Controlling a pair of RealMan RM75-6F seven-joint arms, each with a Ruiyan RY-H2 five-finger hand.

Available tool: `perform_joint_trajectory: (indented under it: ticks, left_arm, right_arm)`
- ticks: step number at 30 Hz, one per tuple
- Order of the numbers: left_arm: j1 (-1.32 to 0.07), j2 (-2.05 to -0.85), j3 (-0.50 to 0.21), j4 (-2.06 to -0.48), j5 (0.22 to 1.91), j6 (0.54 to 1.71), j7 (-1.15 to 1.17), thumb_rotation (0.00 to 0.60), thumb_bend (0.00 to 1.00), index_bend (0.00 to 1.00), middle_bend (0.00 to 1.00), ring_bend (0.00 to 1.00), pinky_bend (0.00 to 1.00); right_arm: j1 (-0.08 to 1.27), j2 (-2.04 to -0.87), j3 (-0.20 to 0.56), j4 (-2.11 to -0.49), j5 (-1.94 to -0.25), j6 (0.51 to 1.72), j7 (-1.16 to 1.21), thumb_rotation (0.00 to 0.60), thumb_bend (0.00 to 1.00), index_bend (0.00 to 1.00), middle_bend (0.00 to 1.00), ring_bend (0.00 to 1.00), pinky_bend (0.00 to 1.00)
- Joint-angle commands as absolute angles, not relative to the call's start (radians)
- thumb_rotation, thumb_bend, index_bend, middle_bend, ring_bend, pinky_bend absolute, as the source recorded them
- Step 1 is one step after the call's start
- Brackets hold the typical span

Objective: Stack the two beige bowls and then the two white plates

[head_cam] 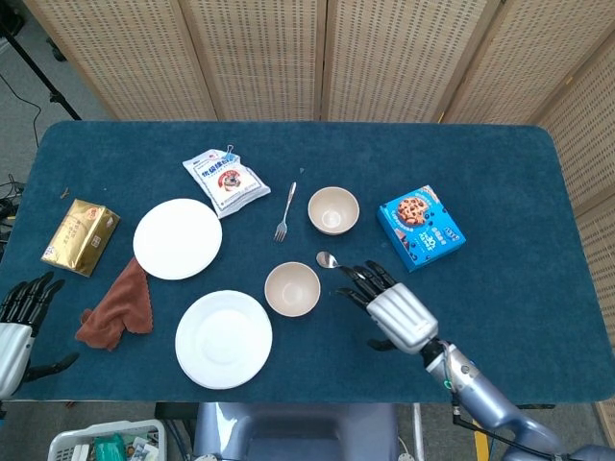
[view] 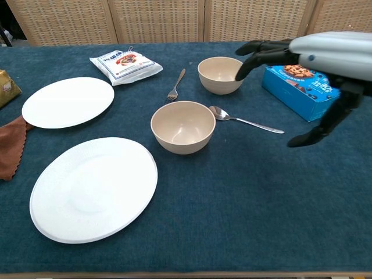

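Two beige bowls stand upright mid-table: the near bowl (head_cam: pixel 292 288) (view: pixel 183 126) and the far bowl (head_cam: pixel 332 210) (view: pixel 221 74). Two white plates lie left of them, the far plate (head_cam: pixel 177 238) (view: pixel 68 101) and the near plate (head_cam: pixel 223 338) (view: pixel 93 188). My right hand (head_cam: pixel 394 309) (view: pixel 317 55) hovers open above the table just right of the near bowl, fingers spread and pointing toward the bowls, holding nothing. My left hand (head_cam: pixel 17 322) waits open at the table's near left edge, outside the chest view.
A spoon (head_cam: pixel 349 271) (view: pixel 245 121) lies between the bowls and my right hand. A fork (head_cam: pixel 285 211) sits left of the far bowl. A blue cookie box (head_cam: pixel 420 228) (view: pixel 310 86) is at the right; snack bag (head_cam: pixel 226 181), gold packet (head_cam: pixel 81 236) and brown cloth (head_cam: pixel 117 306) are at the left.
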State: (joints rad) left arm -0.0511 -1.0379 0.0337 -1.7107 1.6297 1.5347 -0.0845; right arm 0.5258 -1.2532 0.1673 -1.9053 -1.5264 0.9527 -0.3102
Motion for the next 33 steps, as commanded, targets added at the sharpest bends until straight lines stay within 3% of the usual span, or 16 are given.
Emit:
perform_joint_trajectory:
  ticks: [1,8,20,33]
  left_arm:
    - [-0.055,-1.036,0.030,-1.708,1.622,1.528,-0.091,0.600,0.00,0.00,0.00,0.00,0.00]
    - [-0.059,-1.029,0.025,-1.706,1.607,1.519,-0.114,0.600,0.00,0.00,0.00,0.00,0.00]
    - [-0.065,-1.015,0.018,-1.700,1.596,1.509,-0.150,0.600,0.00,0.00,0.00,0.00,0.00]
    - [-0.069,-1.007,0.012,-1.700,1.583,1.502,-0.177,0.600,0.00,0.00,0.00,0.00,0.00]
  right_arm:
    - [0.592,-1.374,0.188,-1.873,-1.437,0.903,-0.427,0.600,0.00,0.20,0.00,0.00,0.00]
    - [0.667,-1.544,0.208,-1.765,-1.318,0.885,-0.571,0.600,0.05,0.22,0.00,0.00,0.00]
    - [0.752,-1.692,0.223,-1.632,-1.168,0.898,-0.708,0.600,0.29,0.28,0.00,0.00,0.00]
    - [0.788,-1.745,0.200,-1.545,-1.129,0.930,-0.730,0.600,0.44,0.51,0.01,0.00,0.00]
